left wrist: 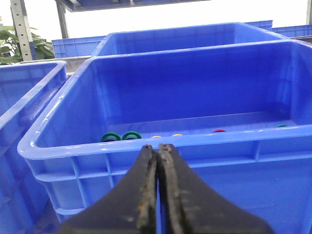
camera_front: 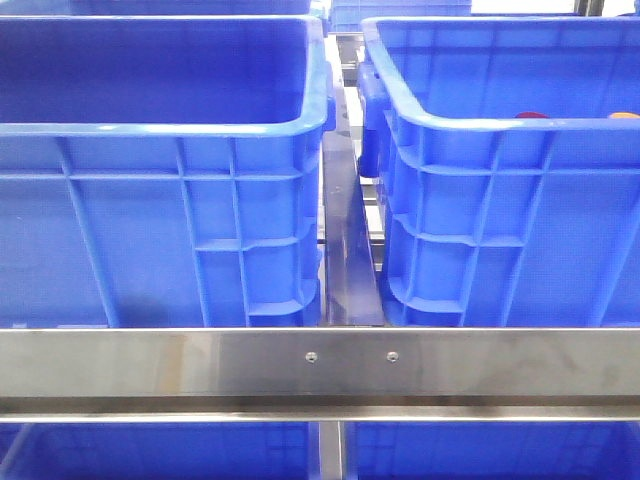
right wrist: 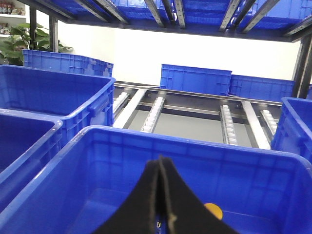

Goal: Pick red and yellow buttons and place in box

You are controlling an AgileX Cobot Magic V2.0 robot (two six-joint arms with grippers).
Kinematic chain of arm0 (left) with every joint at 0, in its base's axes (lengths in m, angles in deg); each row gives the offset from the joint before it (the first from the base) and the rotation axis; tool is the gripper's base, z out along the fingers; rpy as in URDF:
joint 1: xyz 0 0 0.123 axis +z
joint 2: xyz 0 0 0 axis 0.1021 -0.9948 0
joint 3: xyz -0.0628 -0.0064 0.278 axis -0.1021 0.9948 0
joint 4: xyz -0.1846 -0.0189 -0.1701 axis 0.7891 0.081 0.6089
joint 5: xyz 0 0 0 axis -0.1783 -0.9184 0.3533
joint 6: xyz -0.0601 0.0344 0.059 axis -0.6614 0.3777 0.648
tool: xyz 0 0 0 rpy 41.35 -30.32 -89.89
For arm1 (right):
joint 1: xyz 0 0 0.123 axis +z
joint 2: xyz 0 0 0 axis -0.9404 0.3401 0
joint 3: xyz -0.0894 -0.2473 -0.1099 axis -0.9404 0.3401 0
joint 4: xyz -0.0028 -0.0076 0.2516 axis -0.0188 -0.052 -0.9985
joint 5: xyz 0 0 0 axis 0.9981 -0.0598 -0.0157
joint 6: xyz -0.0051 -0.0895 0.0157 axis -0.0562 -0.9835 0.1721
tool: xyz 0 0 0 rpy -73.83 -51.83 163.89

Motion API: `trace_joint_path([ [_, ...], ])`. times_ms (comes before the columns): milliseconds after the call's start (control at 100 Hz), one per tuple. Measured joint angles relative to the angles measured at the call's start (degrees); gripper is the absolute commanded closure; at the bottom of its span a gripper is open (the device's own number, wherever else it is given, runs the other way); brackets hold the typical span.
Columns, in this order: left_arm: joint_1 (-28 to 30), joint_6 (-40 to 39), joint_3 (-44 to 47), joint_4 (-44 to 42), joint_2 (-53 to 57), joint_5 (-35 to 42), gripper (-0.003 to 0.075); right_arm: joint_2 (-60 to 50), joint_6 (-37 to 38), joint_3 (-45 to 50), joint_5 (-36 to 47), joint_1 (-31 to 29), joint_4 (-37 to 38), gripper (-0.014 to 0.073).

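Observation:
Two alike blue crates fill the front view, a left one [camera_front: 160, 128] and a right one [camera_front: 480, 125]. Over the right crate's near rim, a red button top [camera_front: 531, 115] and an orange-yellow one [camera_front: 622, 116] peek out. No gripper shows in the front view. My left gripper [left wrist: 158, 146] is shut and empty, just outside a crate's near rim [left wrist: 219, 139]; a red button [left wrist: 219, 130] and orange-yellow tops [left wrist: 177, 134] lie inside. My right gripper [right wrist: 160, 160] is shut and empty above a crate [right wrist: 195, 139] holding an orange-yellow button [right wrist: 214, 210].
A steel rail [camera_front: 320, 362] crosses in front of the crates, with a dark divider [camera_front: 345, 240] between them. Green rings [left wrist: 121, 136] lie in the crate in the left wrist view. More blue crates [right wrist: 195, 79] and a roller conveyor [right wrist: 153, 112] stand behind, under shelving.

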Motion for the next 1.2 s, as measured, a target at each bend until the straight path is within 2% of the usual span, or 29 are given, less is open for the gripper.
trace_joint_path([
  [400, 0.0, 0.0, 0.0, 0.0, 0.0, 0.0, 0.0739, 0.0, 0.0, 0.0, 0.0, 0.0, 0.0, 0.0662],
  [520, 0.0, 0.0, 0.0, 0.0, 0.0, 0.0, 0.0739, 0.0, 4.2, 0.0, 0.0, 0.0, 0.9, 0.0662],
  [590, 0.0, 0.0, 0.0, 0.0, 0.0, 0.0, 0.0739, 0.0, 9.7, 0.0, -0.1, 0.0, 5.6, 0.0662],
  [850, 0.0, 0.0, 0.0, 0.0, 0.0, 0.0, 0.0739, -1.5, 34.3, 0.0, -2.1, 0.0, 34.5, 0.0662],
  [1100, 0.0, 0.0, 0.0, 0.0, 0.0, 0.0, 0.0739, -7.6, 47.2, -0.1, -3.2, 0.0, 50.9, 0.0662],
  [1200, 0.0, 0.0, 0.0, 0.0, 0.0, 0.0, 0.0739, -10.4, 54.6, -0.1, -3.7, 0.1, 58.0, 0.0662],
])
